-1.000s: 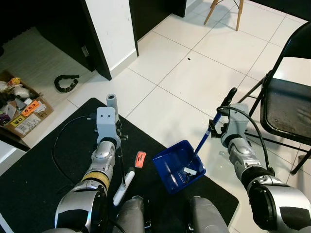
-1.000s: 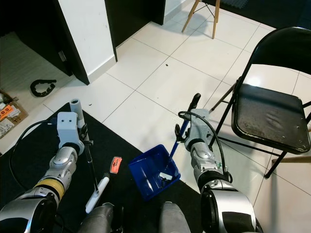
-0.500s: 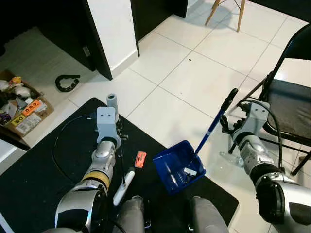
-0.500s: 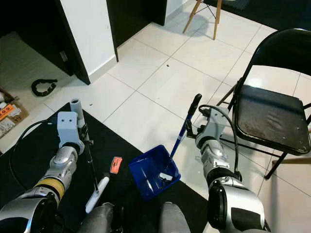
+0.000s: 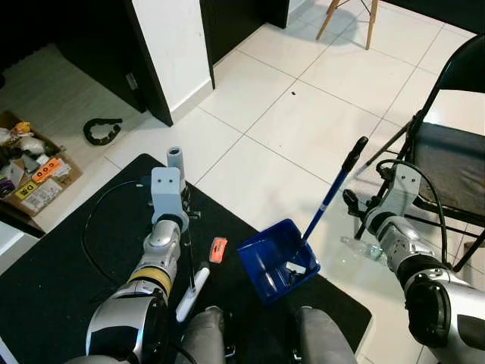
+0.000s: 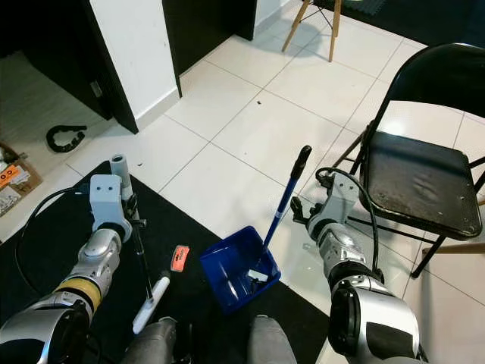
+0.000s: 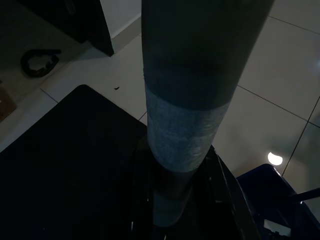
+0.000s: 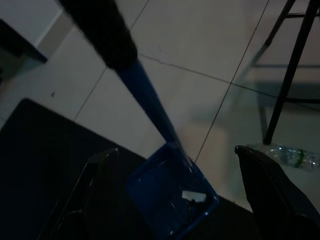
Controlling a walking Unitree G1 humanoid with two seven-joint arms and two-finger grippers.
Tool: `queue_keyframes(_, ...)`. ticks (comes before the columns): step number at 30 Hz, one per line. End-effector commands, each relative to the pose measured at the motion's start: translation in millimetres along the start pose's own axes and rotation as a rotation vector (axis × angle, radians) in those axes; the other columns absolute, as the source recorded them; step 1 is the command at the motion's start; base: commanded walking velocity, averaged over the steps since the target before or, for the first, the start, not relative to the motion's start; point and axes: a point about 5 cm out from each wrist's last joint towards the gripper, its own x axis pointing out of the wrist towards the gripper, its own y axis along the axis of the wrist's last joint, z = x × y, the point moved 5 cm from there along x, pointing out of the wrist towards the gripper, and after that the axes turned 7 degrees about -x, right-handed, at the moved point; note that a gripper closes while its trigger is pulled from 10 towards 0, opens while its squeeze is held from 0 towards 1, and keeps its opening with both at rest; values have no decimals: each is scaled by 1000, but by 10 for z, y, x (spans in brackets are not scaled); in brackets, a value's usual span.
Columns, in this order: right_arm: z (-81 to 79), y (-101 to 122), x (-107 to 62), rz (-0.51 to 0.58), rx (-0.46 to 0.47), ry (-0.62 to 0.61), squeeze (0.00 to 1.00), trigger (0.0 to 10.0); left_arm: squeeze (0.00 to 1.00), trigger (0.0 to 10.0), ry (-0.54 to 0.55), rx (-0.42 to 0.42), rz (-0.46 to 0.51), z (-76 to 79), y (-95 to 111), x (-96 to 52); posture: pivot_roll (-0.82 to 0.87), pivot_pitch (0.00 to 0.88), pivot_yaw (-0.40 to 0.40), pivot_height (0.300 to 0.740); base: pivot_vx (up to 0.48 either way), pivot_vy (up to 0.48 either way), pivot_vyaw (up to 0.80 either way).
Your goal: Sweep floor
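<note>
1. Dustpan (image 5: 276, 260), blue, stands at the black mat's (image 5: 68, 265) edge, handle tilted up, white scrap inside.
2. Right gripper (image 8: 175, 190) beside the handle, fingers apart; left gripper (image 5: 184, 220) clamped on broom (image 5: 186, 292).
3. White tile floor (image 5: 303, 121); folding chair (image 5: 447, 152); box labels unreadable.

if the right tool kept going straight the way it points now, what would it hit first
Probably the blue dustpan: the right tool is open and aimed down at its tray, with the handle close alongside. Depth is uncertain.

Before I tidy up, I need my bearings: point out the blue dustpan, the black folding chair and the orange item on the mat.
Blue plastic dustpan (image 5: 274, 262), left eye view, inside its tray.
Black metal folding chair (image 6: 417, 180), right eye view, seat middle.
Small orange item (image 5: 218, 249), left eye view, its middle.
</note>
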Motion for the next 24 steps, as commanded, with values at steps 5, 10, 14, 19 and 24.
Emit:
queue_keyframes(5,-112,-107,0,-28,-20,37,0,10000,0,10000,10,-30,-125,21,-341,-94,-58,76,-32,740,0,0,0)
queue_keyframes(10,-365,84,38,98,-106,68,0,10000,0,10000,11,-27,-124,24,-336,-92,-48,79,-29,740,0,0,0)
queue_keyframes(14,-454,147,39,144,-139,86,0,10000,0,10000,10,-26,-124,25,-338,-92,-48,80,-29,740,0,0,0)
queue_keyframes(19,-488,89,15,161,-258,66,0,10000,0,10000,8,-28,-125,29,-346,-96,-43,84,-27,740,0,0,0)
queue_keyframes(24,-440,91,5,171,-236,39,0,10000,0,10000,6,-27,-126,27,-350,-99,-41,87,-19,740,0,0,0)
